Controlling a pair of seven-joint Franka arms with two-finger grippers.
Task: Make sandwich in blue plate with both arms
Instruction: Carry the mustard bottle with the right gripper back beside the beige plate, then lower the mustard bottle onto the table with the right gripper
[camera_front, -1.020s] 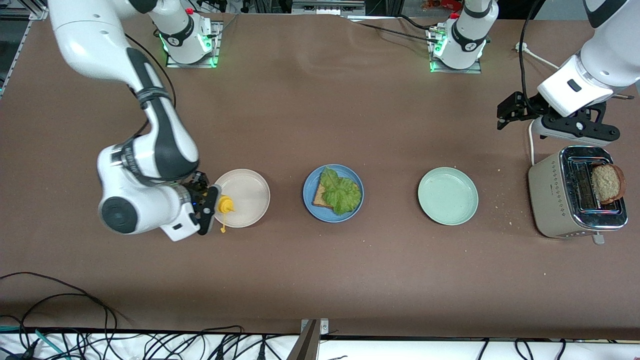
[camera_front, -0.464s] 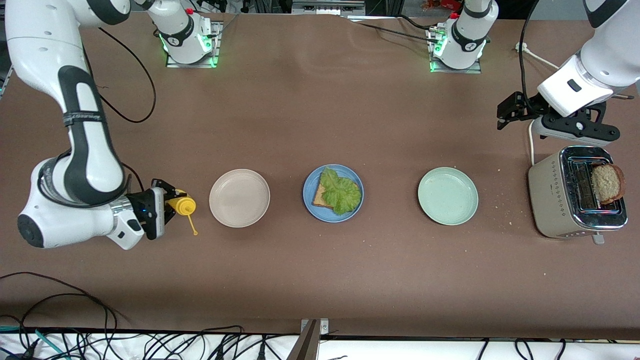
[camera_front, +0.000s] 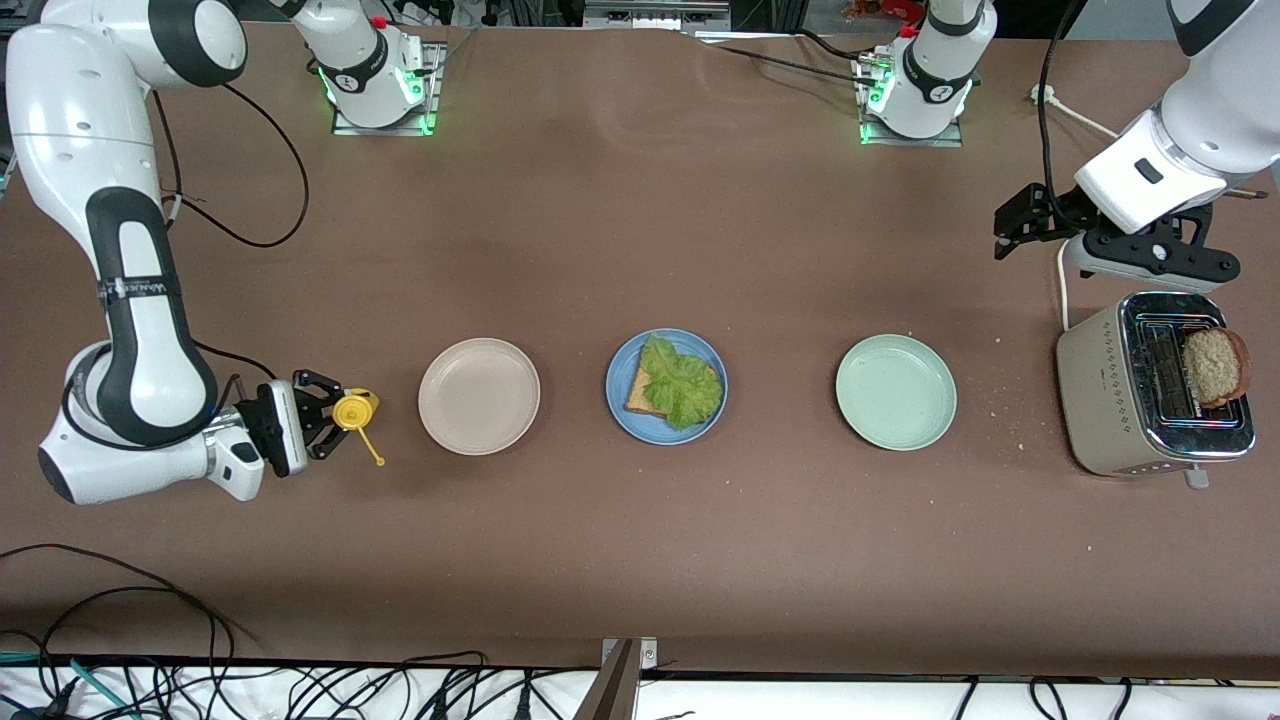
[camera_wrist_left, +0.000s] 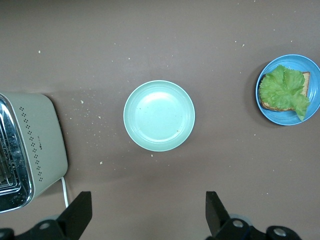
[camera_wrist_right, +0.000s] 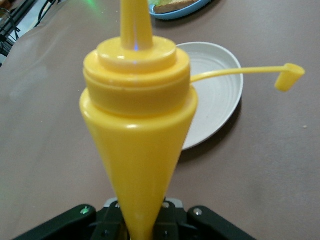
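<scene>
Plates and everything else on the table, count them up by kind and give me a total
Plates: 3, beige plate, blue plate, pale green plate
Bread slices: 2, one on the blue plate, one in the toaster
Lettuce leaves: 1
Toasters: 1
Yellow squeeze bottles: 1
Total: 8

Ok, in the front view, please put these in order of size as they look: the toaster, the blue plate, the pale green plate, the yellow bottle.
1. Toaster.
2. Blue plate and pale green plate: they look alike, no ranking.
3. Yellow bottle, clearly smallest.
</scene>
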